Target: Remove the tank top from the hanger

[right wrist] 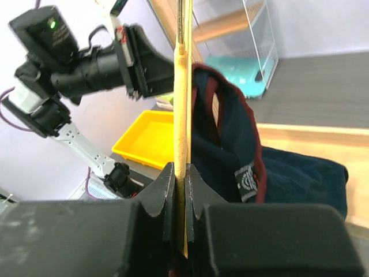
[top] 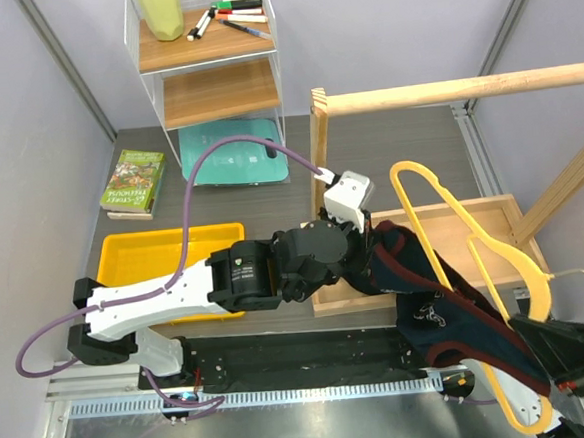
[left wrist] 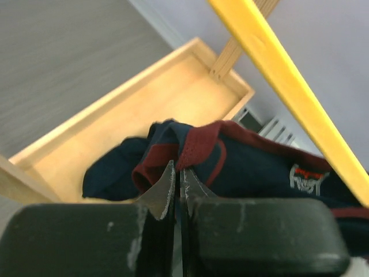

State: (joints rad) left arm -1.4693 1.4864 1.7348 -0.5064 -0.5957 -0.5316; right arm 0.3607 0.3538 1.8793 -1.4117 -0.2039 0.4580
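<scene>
Grey table (top: 407,141): a wooden rack (top: 443,91) stands on its right-hand side, with a round rail on top and a shallow tray-like base underneath. Tank top (top: 449,318): navy with dark red trim, bunched rather than spread. One end is held up in the air above the rack's base; the rest runs up along one arm of the hanger (right wrist: 181,109) and hangs from it, so it is not yet off the hanger. Hanger: yellow, held tilted over the near right part of the table, below the rail and not hooked on it. My right gripper (right wrist: 180,173): closed on the yellow bar, which rises straight up from between the fingers. My left gripper (left wrist: 176,173): reaches in over the rack's base from the left, jaws shut, tips pinching a fold of the red trim where the cloth is held well above the wood. The yellow bar passes above and to the right of this gripper, apart from its fingers.
</scene>
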